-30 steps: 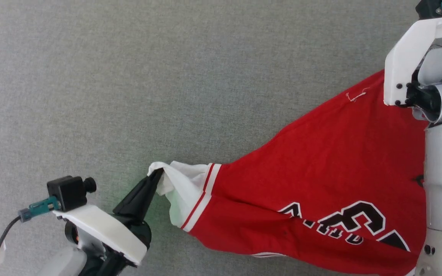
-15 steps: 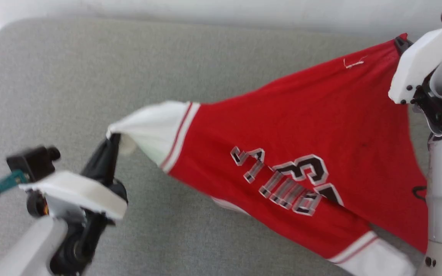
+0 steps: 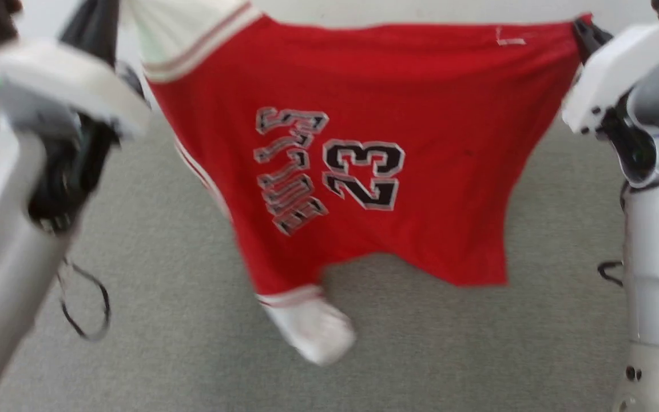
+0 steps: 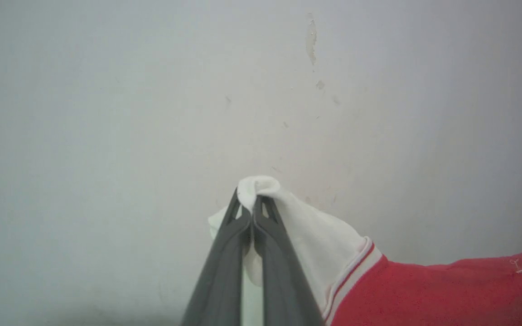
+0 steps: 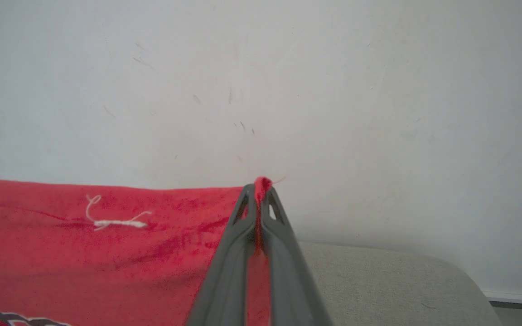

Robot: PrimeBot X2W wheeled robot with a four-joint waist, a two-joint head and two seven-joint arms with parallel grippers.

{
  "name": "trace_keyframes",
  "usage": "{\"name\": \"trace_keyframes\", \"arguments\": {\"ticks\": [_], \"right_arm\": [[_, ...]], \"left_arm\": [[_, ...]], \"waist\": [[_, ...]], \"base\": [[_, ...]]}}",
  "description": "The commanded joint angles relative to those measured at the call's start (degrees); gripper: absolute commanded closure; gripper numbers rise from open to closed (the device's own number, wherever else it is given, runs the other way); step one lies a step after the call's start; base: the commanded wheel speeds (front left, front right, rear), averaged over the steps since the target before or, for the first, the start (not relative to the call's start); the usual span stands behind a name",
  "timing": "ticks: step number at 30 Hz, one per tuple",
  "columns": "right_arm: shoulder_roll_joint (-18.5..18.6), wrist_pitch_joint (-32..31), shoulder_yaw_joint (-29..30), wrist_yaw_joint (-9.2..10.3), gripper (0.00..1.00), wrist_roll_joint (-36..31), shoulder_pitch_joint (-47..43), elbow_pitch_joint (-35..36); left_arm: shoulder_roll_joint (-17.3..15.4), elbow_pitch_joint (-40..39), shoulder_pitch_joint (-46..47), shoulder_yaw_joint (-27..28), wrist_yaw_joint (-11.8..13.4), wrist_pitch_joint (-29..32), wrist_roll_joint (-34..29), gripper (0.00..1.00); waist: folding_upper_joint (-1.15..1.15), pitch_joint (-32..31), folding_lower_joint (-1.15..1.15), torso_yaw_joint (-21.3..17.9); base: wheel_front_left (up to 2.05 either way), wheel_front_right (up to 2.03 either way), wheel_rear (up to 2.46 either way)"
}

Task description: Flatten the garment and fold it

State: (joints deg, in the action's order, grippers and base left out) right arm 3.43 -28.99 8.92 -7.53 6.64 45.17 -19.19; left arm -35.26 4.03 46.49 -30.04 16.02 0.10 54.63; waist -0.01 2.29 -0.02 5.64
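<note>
Fingers [image 3: 99, 23] of the left gripper [image 4: 248, 202] rise at the upper left of the head view, blurred, beside the pale casing of that arm. In the left wrist view they are pressed together on a bunched fold of a white sleeve [image 4: 315, 235], pinched at the very tips, with a bare wall [image 4: 107, 90] behind. A thin black cable [image 3: 86, 309] loops below the left arm, over the grey table [image 3: 163, 274]. From the held sleeve the red shirt [image 3: 421, 86] stretches across the top of the head view, its upper edge pulled nearly straight and level, lifted off the table and hanging down like a banner. Black letters [image 3: 289, 171] with white outlines run sideways down the chest, and just right of them sits the number 23 [image 3: 364, 174]. Below the letters the second white sleeve [image 3: 312, 332] dangles lowest of all, with striped trim at its seam; whether it touches the table I cannot tell. Toward the upper right a small white thread [image 3: 509, 40] lies on the red cloth near the top edge. At the far upper right the right gripper [image 5: 258, 192] is clamped tight on the red corner of the shirt, a tuft of cloth poking out past its tips, and the table's rounded end shows below it.
</note>
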Motion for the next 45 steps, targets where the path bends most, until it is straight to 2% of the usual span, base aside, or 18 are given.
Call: {"name": "trace_keyframes", "arguments": {"ticks": [1,11,20,29,37,45], "right_arm": [[-0.25,0.56,-1.03,0.04,1.0,0.15,2.29,-1.09],[-0.53,2.97,-4.76,0.04,1.0,0.52,15.51,-10.67],[-0.55,6.41,-3.11,0.04,1.0,-2.16,30.48,-20.9],[-0.55,12.55,-0.85,0.04,1.0,-8.79,43.31,-25.91],[-0.55,14.45,0.37,0.04,1.0,-13.56,48.05,-25.19],[-0.55,15.4,3.22,0.04,1.0,-17.77,48.04,-22.32]], "left_arm": [[0.25,2.69,4.74,-0.88,-1.18,1.22,-2.06,1.0],[-0.72,17.86,21.9,-3.44,-5.85,5.82,-7.34,1.0],[0.63,25.86,32.59,-3.56,-10.22,5.27,-8.63,1.0],[0.86,30.59,41.3,-1.25,-14.82,-2.92,-9.59,1.0],[-0.61,32.3,47.9,0.14,-18.31,-10.55,-11.59,1.0],[0.72,36.5,47.85,1.22,-20.95,-14.31,-11.21,1.0]], "waist": [[0.01,-1.7,0.02,-2.74],[0.01,2.37,0.02,-6.15],[0.01,12.91,0.02,-5.7],[0.01,24.29,0.02,-4.87],[0.01,31.94,0.02,-4.55],[0.01,38.17,0.02,-3.09]], "base": [[0.0,0.0,0.0],[0.0,0.0,0.0],[0.0,0.0,0.0],[0.0,0.0,0.0],[0.0,0.0,0.0],[0.0,0.0,0.0]]}}
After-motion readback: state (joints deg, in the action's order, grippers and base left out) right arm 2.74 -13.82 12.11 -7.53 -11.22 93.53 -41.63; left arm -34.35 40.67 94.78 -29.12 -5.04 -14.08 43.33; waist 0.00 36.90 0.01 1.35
